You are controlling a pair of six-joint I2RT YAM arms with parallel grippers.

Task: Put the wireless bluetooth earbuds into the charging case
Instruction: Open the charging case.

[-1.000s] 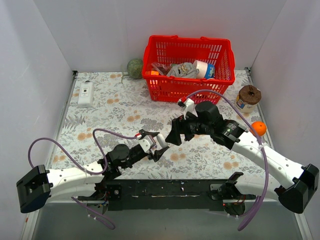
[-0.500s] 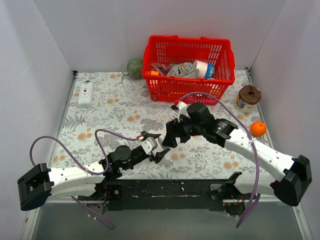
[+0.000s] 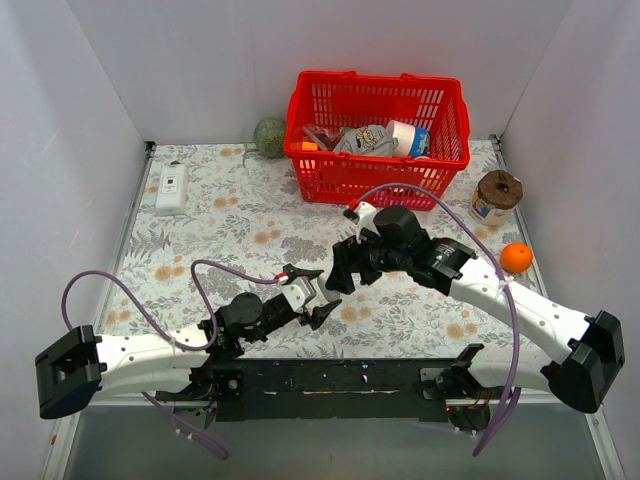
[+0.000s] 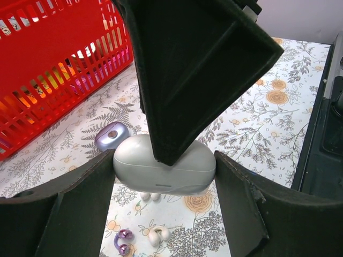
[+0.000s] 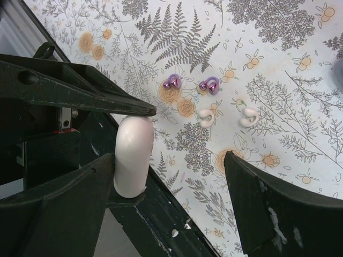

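Two robot arms meet over a floral tablecloth. The left gripper (image 4: 163, 160) is closed on the rounded ends of a white oval pebble (image 4: 163, 172), holding it clear of the table. The right gripper (image 5: 169, 155) is spread wide and holds nothing, with the tip of one finger on the pebble's top. The main risk, as I judge it, is a mix-up. The lavender charging case (image 4: 111, 135) lies untouched on the cloth, near the pebble on the basket side, and I cannot tell whether its lid is open. The pebble looks like a different case. The two purple earbuds (image 5: 172, 82) lie side by side on the cloth, just beside two white ear pieces (image 5: 208, 116), so the wrong pair could go into the wrong shell. A second risk is the grip: smooth, curved plastic is pinched only at its ends, and a downward push from the right finger could squirt it loose onto the small pieces on the cloth nearby and scatter them. The pebble is shut, its contents unseen. At the back of the table a red basket (image 3: 378, 76) holds a jumble of items (a white cylinder with a blue band and something grey and crumpled stand out).
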